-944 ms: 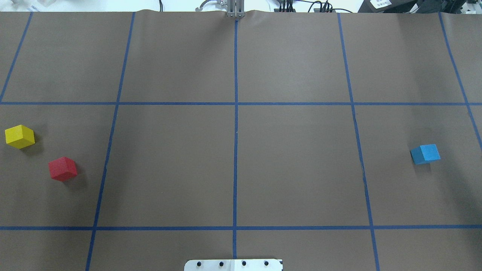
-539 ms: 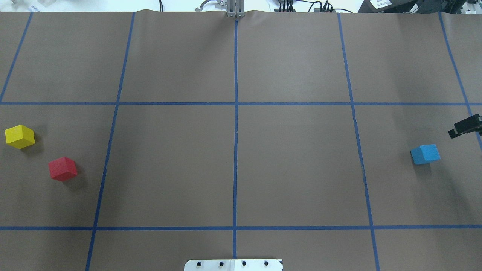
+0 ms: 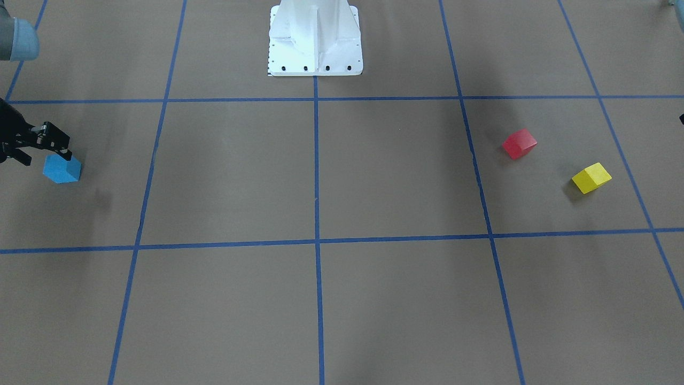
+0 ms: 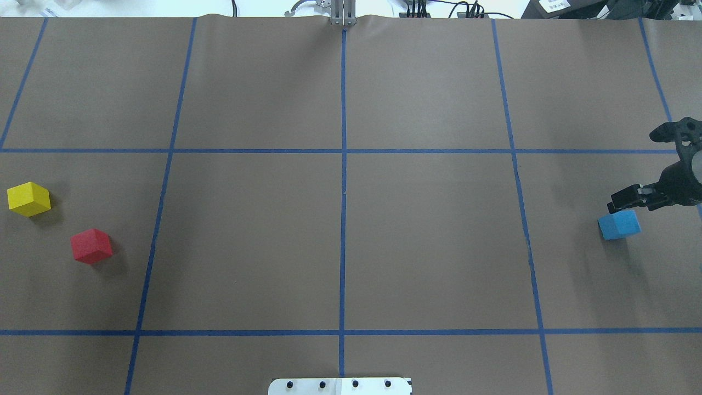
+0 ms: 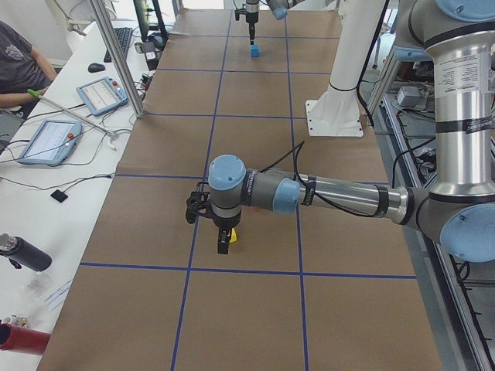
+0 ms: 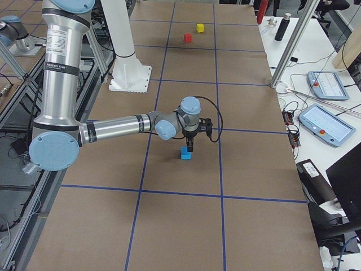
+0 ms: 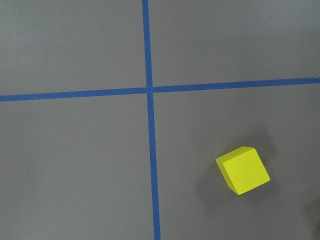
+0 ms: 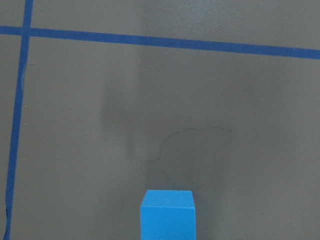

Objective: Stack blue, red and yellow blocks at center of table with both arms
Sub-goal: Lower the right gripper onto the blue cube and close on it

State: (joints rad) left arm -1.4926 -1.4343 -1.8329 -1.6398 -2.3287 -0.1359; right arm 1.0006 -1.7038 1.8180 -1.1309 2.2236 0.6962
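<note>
The blue block lies at the table's right side. My right gripper hovers just beyond and above it, jaws apart and empty; one of its fingers shows in the front view next to the block. The right wrist view has the block at its bottom centre. The red block and the yellow block lie at the far left. My left gripper shows only in the exterior left view, over the yellow block; I cannot tell if it is open. The left wrist view shows the yellow block.
Blue tape lines grid the brown table. The white robot base stands at the near middle edge. A desk with tablets and a seated person runs along the far side.
My right gripper has come in from the right edge and moved left, close to the blue block. The three blocks have not moved.
</note>
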